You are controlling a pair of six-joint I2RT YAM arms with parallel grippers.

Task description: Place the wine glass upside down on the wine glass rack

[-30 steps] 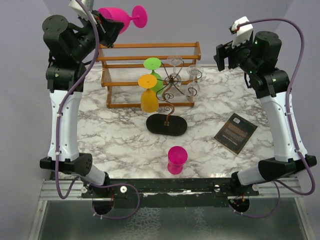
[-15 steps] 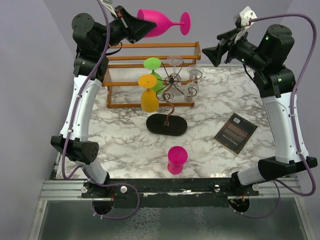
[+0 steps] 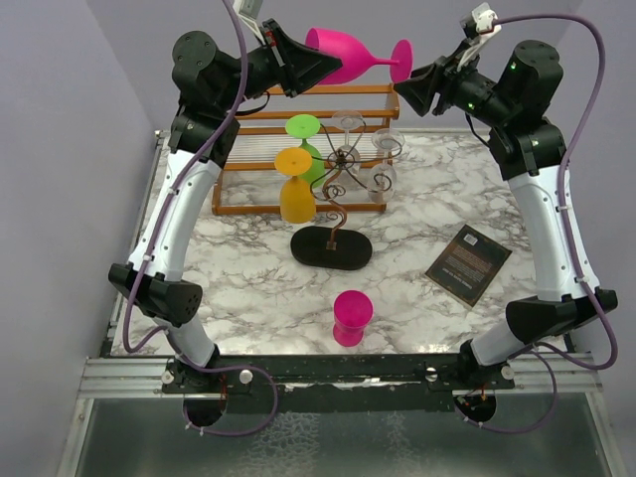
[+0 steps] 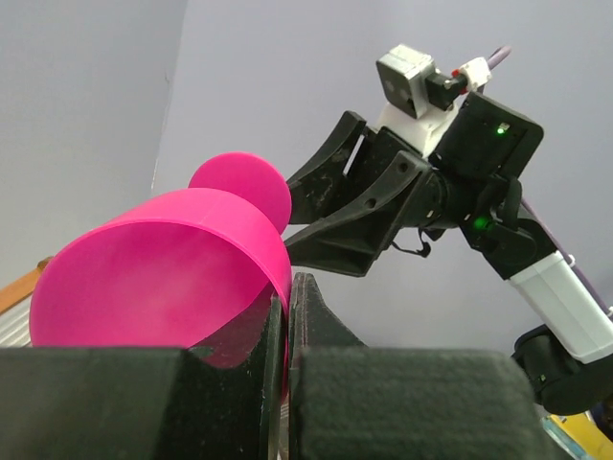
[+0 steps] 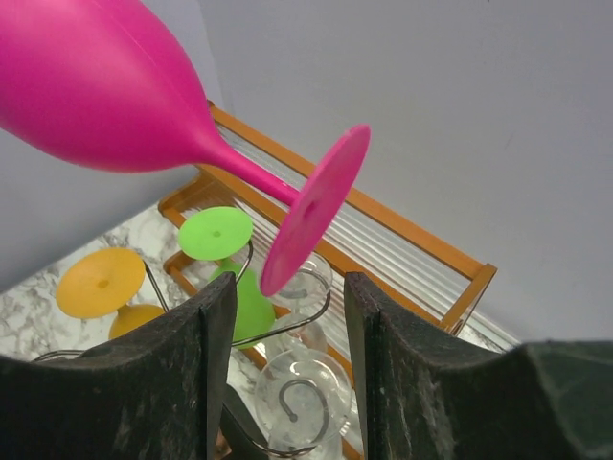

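1. The left gripper [image 3: 295,63] is shut tight on the rim of the bright pink wine glass [image 3: 348,55], which looks like smooth plastic. One finger is inside the bowl and one is outside, so the thin wall is pinched and cannot slip.
2. The pink wine glass is high in the air over the back of the white marble table [image 3: 229,268]. It lies on its side, and its round foot points at the other arm, which I think is so that arm can reach it.
3. The right gripper [image 3: 412,91] is partly open and holds nothing. In its own wrist view the foot sits just in front of the gap between its two fingers and does not seem to touch them.
4. I think this is a hand-over. The right gripper looks ready to close on the foot or the thin stem.
5. The small dark brown wire wine glass rack [image 3: 331,248] stands in the middle of the table on a flat black base.
6. An orange glass [image 3: 295,194], a green glass [image 3: 306,149] and two clear glasses [image 3: 348,124] hang from its curly arms with their feet up. The pink one should hang the same way, on a free curl.
7. If the left gripper lets go too soon, the glass could fall onto the rack below.
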